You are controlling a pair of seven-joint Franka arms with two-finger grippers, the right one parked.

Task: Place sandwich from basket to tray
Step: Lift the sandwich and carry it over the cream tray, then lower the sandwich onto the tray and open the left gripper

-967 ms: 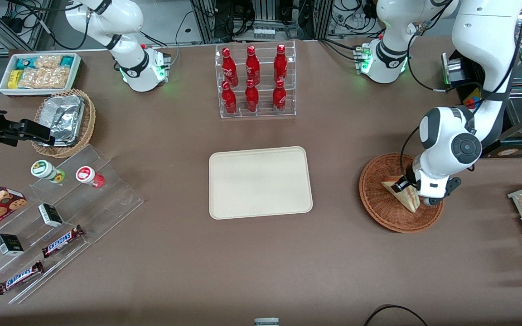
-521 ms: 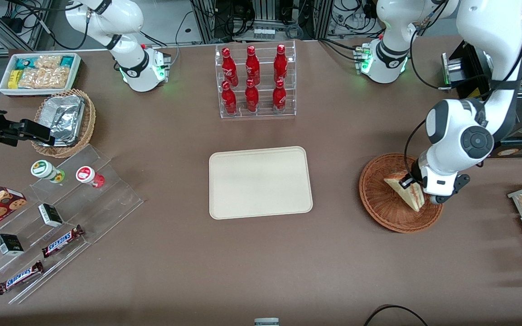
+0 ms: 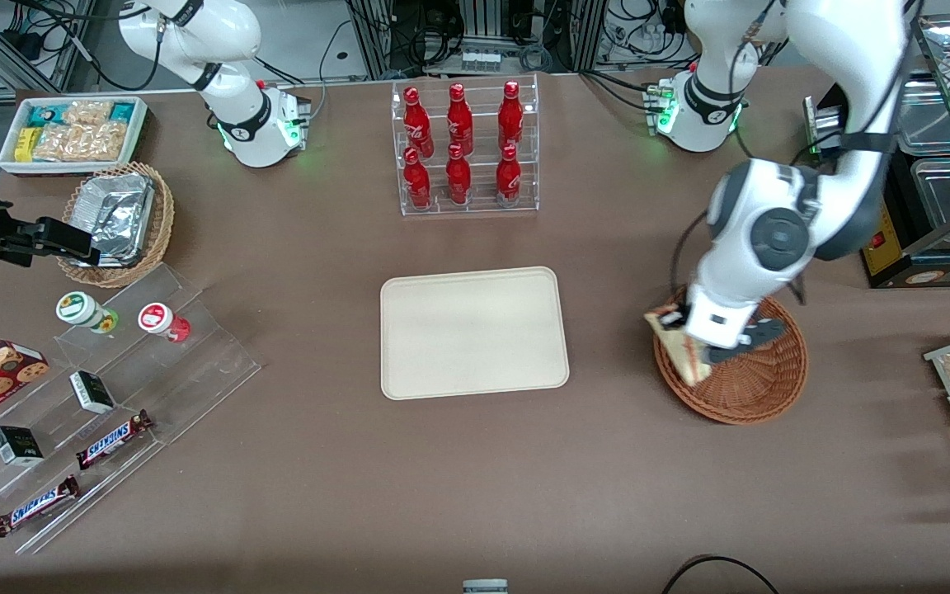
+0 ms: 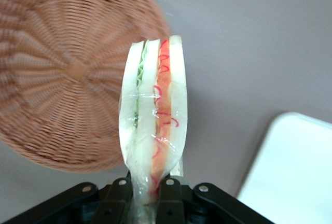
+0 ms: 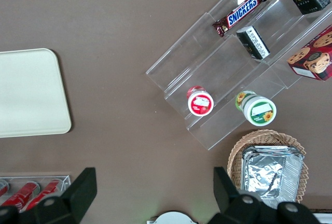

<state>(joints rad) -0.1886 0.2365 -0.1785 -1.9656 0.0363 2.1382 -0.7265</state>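
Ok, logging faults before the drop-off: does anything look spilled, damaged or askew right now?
Nothing stands out. The gripper, above the basket rim nearest the tray, is shut on the sandwich, whose wrap and layers look intact. The tray lies flat and bare, and the red bottles stand upright in their rack.

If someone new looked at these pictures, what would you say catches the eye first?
The wrapped sandwich, pinched at its base by the gripper with jaws shut on it, hanging above the rim of the reddish-brown basket. Next, the bare cream tray at mid-table, and the rack of red bottles farther from the front camera.
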